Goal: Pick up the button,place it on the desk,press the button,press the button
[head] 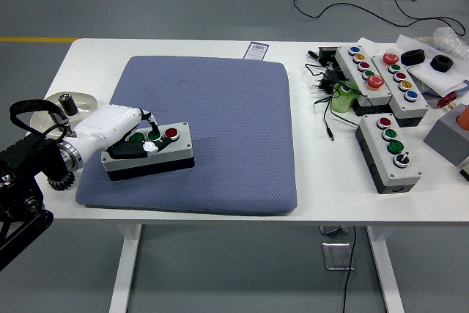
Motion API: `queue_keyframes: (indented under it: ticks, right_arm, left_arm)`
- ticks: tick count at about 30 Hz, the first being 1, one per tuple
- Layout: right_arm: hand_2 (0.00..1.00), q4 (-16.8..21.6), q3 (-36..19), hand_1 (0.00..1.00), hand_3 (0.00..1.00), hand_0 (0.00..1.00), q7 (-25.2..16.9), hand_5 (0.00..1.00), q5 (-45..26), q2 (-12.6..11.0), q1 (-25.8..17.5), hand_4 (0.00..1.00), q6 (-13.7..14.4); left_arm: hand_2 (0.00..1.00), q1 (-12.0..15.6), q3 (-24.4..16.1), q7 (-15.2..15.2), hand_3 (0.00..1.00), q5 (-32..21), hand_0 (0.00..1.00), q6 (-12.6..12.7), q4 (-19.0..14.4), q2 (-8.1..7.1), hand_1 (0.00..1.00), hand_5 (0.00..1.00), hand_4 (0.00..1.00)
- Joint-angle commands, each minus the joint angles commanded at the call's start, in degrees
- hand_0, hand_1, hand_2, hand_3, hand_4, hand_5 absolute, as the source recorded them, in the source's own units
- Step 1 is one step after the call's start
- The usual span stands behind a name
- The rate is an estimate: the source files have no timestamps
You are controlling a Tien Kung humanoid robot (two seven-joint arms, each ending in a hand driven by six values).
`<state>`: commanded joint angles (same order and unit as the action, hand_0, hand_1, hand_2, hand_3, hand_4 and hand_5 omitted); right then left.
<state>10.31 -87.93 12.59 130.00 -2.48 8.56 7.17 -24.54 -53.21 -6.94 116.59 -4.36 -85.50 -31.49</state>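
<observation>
A grey button box (157, 153) with two green buttons and a red button lies on the blue-grey pad (220, 115), near its front left part. My left hand (132, 141) comes in from the left and lies over the box's left half, its black fingers (139, 149) curled on the top face by the green buttons. The red button (172, 133) is uncovered. My right arm is out of view.
Three more button boxes (388, 152) stand at the right, with black cables (326, 100) and a green object (341, 98) beside them. A beige dish (69, 104) sits at the pad's left. A small card (256, 50) lies behind the pad.
</observation>
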Motion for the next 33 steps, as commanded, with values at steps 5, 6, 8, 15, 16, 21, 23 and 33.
queue_keyframes:
  ticks: [5,6,8,15,16,21,23,33]
  right_arm:
    - [0.674,0.00,0.17,0.658,0.624,0.673,0.01,0.173,-0.12,-0.03,0.04,0.310,-0.02]
    - [0.674,0.00,0.20,0.658,0.624,0.673,0.01,0.173,-0.15,-0.03,0.05,0.310,-0.02]
    - [0.674,0.00,0.30,0.658,0.624,0.673,0.02,0.173,-0.24,-0.03,0.07,0.310,-0.01]
    - [0.674,0.00,0.52,0.658,0.624,0.673,0.02,0.173,-0.40,-0.05,0.07,0.310,-0.02]
    - [0.674,0.00,0.51,0.658,0.624,0.673,0.02,0.173,-0.36,-0.07,0.06,0.310,-0.02]
    - [0.674,0.00,0.51,0.658,0.624,0.673,0.01,0.173,-0.40,-0.08,0.08,0.310,0.00]
    - [0.674,0.00,0.53,0.658,0.624,0.673,0.01,0.173,-0.44,-0.08,0.10,0.310,0.01]
    - [0.674,0.00,0.64,0.658,0.624,0.673,0.02,0.173,-0.27,-0.04,0.30,0.310,-0.05]
  left_arm:
    - [0.002,-0.08,0.25,-0.14,0.576,-0.13,0.002,-0.38,0.51,0.00,0.002,0.998,0.734]
    - [0.002,-0.11,0.43,-0.21,0.576,-0.05,0.002,-0.52,0.69,0.00,0.002,0.998,0.734]
    - [0.002,-0.14,0.83,-0.31,0.576,0.20,0.002,-0.86,1.08,0.00,0.002,0.998,0.734]
    - [0.002,-0.19,1.66,-0.78,0.578,0.34,0.002,-2.14,1.83,0.12,0.002,0.998,0.734]
    - [0.002,-0.18,1.71,-0.86,0.577,0.34,0.002,-2.20,1.90,0.14,0.002,0.998,0.737]
    - [0.002,-0.17,1.32,-0.65,0.577,0.52,0.002,-0.89,1.26,0.15,0.002,0.998,0.737]
    - [0.002,-0.20,0.84,-0.32,0.572,0.58,0.002,0.55,0.64,0.18,0.002,0.998,0.739]
    - [0.002,-2.21,2.86,1.03,0.573,-0.64,0.002,4.70,-0.78,0.46,0.002,0.998,0.736]
